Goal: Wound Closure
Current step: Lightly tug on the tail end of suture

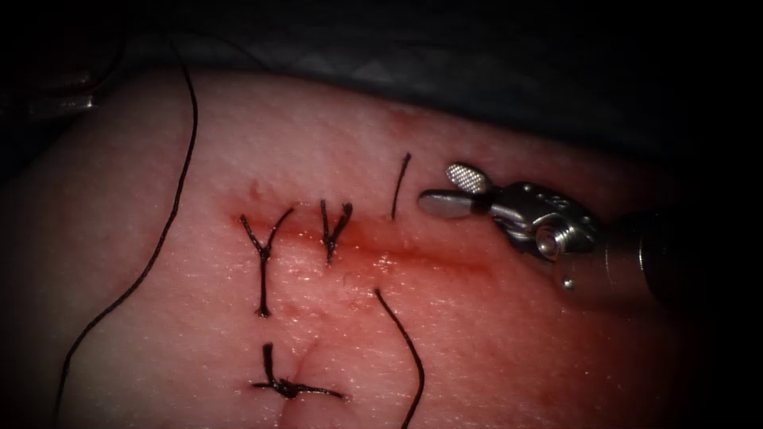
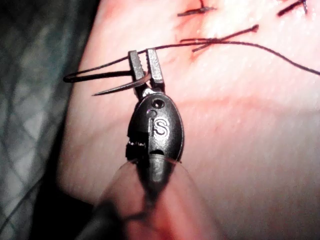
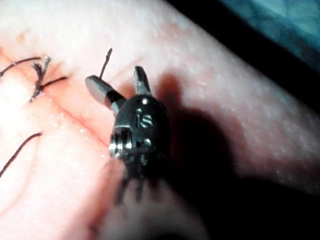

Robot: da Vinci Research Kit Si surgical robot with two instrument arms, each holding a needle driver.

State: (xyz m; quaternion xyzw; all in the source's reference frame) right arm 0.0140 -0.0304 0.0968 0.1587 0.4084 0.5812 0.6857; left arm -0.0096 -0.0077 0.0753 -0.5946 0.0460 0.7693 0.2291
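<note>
The tissue (image 1: 509, 334) has a cut (image 1: 413, 253) running left to right, wet with red fluid. Two tied stitches (image 1: 264, 246) (image 1: 334, 229) cross its left part. My right tool (image 1: 439, 187) hovers over the cut's right part, jaws open and holding nothing; a short thread end (image 1: 400, 187) stands just left of it. In the right wrist view the right tool (image 3: 115, 80) is spread beside that thread end (image 3: 106, 60). My left tool (image 2: 146, 67) is shut on the curved needle (image 2: 117, 87) along its body. The point (image 2: 96, 93) is free, out of the tissue, and thread (image 2: 240, 46) trails from the needle.
A third knot (image 1: 286, 388) sits lower on the tissue, below the cut. A loose thread (image 1: 409, 349) curls down from the cut's middle. A long thread (image 1: 163, 230) runs down the tissue's left side. Dark cloth (image 1: 477, 63) lies behind the tissue.
</note>
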